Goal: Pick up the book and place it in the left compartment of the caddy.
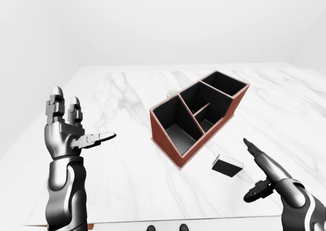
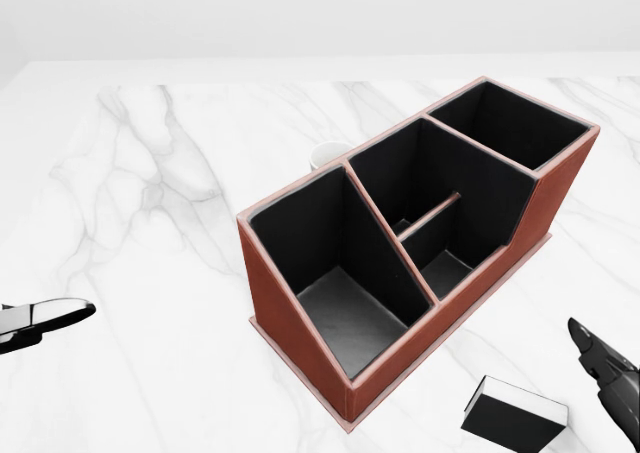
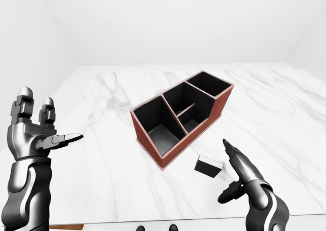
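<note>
On the white marble table point(image 2: 150, 173) sits a reddish-brown caddy point(image 2: 300, 303) with black walls inside. It stands slanted in the head view, running from lower left to upper right. Its left compartment point(image 2: 335, 273) has nothing in it. Next comes a middle part split by a thin wall, and then a smaller box at the upper right end.

The book point(image 2: 513, 413) is small and dark with a white top edge. It stands upright on the table, just beside the low end of the caddy, toward the bottom right of the head view. Nothing is touching it.

A little white cup point(image 2: 328, 155) peeks out above the caddy's far wall.

The right hand point(image 3: 239, 172) hangs over the table just to the right of the book, close but apart from it. Its fingers are spread out, one long finger pointing up and away, and it holds nothing.

The left hand point(image 1: 69, 131) is raised at the left side of the left-eye view, well apart from the caddy. Its fingers stand straight up, its thumb sticks out to the side, and it is empty.
</note>
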Controlling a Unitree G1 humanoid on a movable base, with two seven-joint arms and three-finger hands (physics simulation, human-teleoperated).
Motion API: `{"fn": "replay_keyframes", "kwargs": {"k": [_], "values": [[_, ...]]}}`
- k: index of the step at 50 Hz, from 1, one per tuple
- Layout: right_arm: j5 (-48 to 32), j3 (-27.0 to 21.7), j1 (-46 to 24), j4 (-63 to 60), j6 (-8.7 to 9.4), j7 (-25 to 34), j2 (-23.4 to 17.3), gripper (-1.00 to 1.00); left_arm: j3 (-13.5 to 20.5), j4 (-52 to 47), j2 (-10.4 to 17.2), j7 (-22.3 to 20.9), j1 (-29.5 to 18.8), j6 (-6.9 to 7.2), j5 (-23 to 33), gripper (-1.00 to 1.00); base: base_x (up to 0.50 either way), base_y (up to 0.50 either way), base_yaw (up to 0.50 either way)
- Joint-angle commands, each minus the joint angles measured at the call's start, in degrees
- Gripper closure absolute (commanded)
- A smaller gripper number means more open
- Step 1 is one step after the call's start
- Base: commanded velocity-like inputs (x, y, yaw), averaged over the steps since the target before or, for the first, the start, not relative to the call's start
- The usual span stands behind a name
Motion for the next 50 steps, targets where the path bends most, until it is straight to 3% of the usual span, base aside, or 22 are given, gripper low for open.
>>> {"fn": "replay_keyframes", "kwargs": {"k": [1, 31, 50], "values": [[0.4, 0.4, -2.3, 3.3, 0.0, 0.0, -2.2, -1.0, 0.0, 0.4, 0.0, -0.1, -0.1, 0.0, 0.0, -1.0, 0.0, 0.0, 0.0], [2.7, 6.1, -7.0, 13.6, 0.0, 0.0, -6.1, -1.0, 0.2, 0.5, 0.2, 0.1, -0.2, 0.0, -0.2, -1.0, 0.0, 0.0, 0.0], [3.3, 6.9, -7.5, 17.4, 0.0, 0.0, -7.2, -1.0, 0.3, 0.5, 0.3, 0.1, -0.2, 0.0, -0.4, -1.0, 0.0, 0.0, 0.0]]}}
